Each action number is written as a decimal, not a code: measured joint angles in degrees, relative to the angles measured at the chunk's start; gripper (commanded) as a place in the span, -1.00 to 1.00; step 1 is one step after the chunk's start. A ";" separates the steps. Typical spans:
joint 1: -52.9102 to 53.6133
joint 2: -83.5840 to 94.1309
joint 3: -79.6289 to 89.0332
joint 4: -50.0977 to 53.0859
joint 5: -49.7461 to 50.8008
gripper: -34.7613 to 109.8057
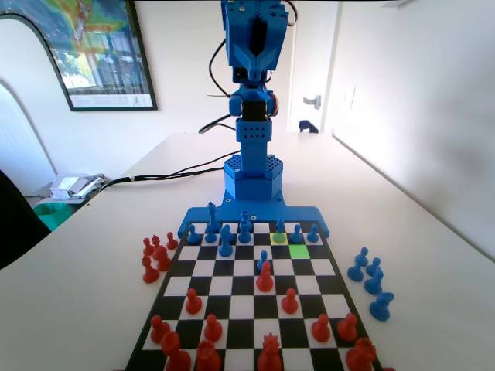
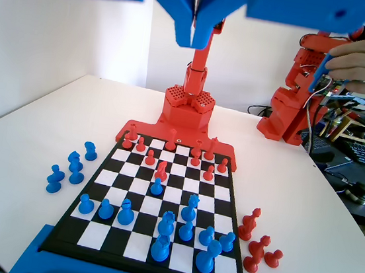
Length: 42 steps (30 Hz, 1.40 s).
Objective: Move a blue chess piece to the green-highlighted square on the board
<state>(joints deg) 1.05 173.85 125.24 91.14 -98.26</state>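
Observation:
The board lies in front of the blue arm. One bright green-highlighted square sits near its far right, with nothing on it. Diagonally behind it, a small blue chess piece stands on a pale yellow square; in the wrist view this bishop is in the near left part of the board. My gripper is raised high above the board's far end. In the wrist view the gripper hangs from the top edge with its jaws pressed together and nothing between them.
More blue pieces line the far rows, one blue pawn stands mid-board against a red piece. Captured blue pieces lie off the right edge, red ones off the left. Red pieces fill the near rows.

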 measured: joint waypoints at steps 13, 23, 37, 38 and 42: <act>-0.70 0.00 0.00 -0.53 -1.67 -0.51; -1.85 -4.31 -1.85 -3.60 -13.54 -0.51; -5.71 -27.51 -14.59 -1.05 -31.29 -0.51; -5.71 -29.36 -15.56 -0.62 -33.05 -0.51; -5.45 -36.65 -18.98 0.62 -40.43 -0.51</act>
<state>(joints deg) -4.39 137.20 106.26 91.76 -138.69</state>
